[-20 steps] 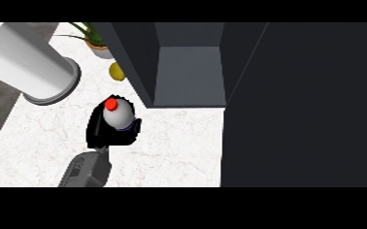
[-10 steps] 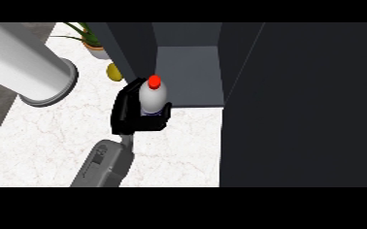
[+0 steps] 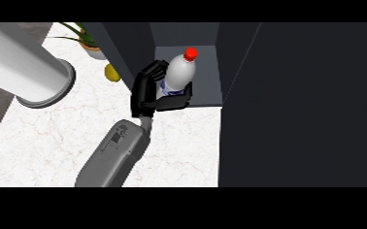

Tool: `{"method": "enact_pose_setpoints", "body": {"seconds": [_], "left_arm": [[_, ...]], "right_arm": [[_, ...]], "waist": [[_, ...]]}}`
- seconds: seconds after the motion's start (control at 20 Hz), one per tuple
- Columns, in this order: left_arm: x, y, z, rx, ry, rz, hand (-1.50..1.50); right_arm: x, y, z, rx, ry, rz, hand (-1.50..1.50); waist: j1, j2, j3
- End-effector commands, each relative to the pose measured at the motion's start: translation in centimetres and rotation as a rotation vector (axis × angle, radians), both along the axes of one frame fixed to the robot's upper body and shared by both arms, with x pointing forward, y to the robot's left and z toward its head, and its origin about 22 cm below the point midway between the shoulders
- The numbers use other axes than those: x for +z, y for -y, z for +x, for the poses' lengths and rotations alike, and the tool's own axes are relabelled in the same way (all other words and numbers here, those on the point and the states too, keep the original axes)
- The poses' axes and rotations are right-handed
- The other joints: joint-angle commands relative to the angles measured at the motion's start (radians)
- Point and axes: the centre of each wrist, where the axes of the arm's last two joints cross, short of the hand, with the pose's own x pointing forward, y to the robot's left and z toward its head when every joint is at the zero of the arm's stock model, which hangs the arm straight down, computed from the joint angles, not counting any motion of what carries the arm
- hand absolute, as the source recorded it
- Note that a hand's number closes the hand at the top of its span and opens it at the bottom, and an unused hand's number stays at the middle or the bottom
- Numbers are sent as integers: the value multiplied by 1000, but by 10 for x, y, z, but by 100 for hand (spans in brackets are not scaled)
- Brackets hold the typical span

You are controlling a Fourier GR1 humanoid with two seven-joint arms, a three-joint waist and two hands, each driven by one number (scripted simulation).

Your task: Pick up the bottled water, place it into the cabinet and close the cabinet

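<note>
The work surface is a white marbled counter [image 3: 50, 140], seen from steeply above. One grey forearm [image 3: 114, 155] rises from the lower edge, angled up and to the right; which arm it is cannot be told from this view. Its black hand [image 3: 147, 94] is curled round the lower body of the bottled water [image 3: 179, 73], holding it tilted at the mouth of the dark cabinet [image 3: 204, 73], over the grey shelf. The bottle is white with a red cap [image 3: 190, 54]; its label shows blue marks, unreadable. The open cabinet door [image 3: 294, 106] fills the right side. Farther left stand a large white cylinder [image 3: 32, 70], a yellow fruit [image 3: 112, 72] and a potted plant [image 3: 90, 43].
</note>
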Motion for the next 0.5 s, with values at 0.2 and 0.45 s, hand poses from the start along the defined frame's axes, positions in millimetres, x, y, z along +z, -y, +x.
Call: {"method": "enact_pose_setpoints", "body": {"seconds": [0.2, 0.45], "left_arm": [[8, 9, 37, 70, -66, 73, 150], [2, 10, 47, 71, -76, 45, 150]], "right_arm": [[33, -10, -9, 42, 59, 66, -150], [29, -22, -4, 50, 58, 86, -150]], "waist": [[-13, 3, 0], [-17, 7, -1]]}}
